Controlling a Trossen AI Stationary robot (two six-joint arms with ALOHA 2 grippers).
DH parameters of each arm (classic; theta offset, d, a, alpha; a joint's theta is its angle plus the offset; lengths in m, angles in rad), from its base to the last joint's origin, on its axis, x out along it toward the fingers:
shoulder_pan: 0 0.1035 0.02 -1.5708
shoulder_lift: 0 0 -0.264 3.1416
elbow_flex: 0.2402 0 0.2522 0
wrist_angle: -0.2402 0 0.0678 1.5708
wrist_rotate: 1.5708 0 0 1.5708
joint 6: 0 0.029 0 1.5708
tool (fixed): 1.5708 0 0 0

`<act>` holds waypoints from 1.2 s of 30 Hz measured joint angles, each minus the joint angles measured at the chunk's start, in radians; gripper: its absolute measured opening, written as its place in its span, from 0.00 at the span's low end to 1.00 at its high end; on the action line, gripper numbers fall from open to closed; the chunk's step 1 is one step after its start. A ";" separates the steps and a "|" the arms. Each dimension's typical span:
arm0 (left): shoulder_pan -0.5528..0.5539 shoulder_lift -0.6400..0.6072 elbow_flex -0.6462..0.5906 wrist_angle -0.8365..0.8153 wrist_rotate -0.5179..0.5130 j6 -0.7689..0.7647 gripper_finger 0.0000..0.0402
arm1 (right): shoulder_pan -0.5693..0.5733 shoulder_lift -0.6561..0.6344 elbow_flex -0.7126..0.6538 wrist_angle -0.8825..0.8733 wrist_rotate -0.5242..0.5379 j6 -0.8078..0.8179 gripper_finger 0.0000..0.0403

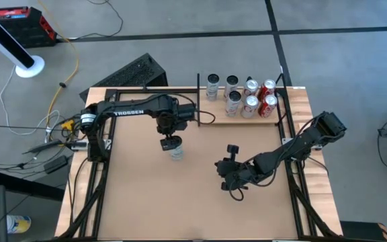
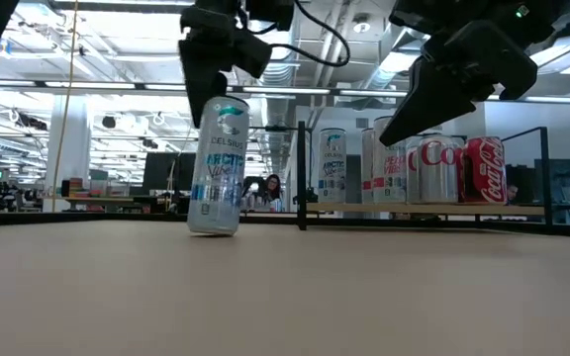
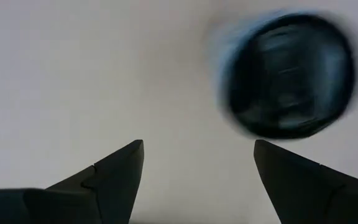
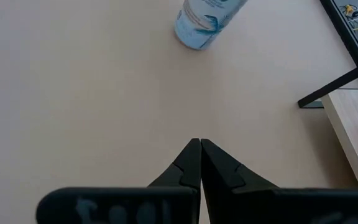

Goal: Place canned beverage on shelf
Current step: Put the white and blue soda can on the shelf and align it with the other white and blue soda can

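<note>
The high view looks straight down on the whole table (image 1: 180, 202). The low view sits at tabletop height, facing the shelf (image 2: 433, 210). Both wrist views look down closely at the tabletop; all four share the Celsius can (image 2: 218, 166).

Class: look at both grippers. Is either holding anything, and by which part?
Nothing. The left gripper is open above the can; the right gripper is shut, empty.

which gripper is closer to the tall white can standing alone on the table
Left. The left gripper hangs open right above the white can; the right gripper sits shut off to the side, well clear.
</note>
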 joint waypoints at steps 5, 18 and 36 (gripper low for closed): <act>0.000 -0.008 -0.001 -0.125 -0.100 -0.011 0.72 | 0.000 0.000 0.000 0.001 0.000 0.000 0.08; -0.046 -0.458 -0.206 0.066 -0.211 -0.044 0.72 | -0.015 0.000 -0.001 0.163 -0.001 -0.128 0.08; 0.079 -1.292 -1.075 1.026 -0.576 0.357 0.72 | -0.325 0.049 0.317 0.347 -0.504 -0.431 0.12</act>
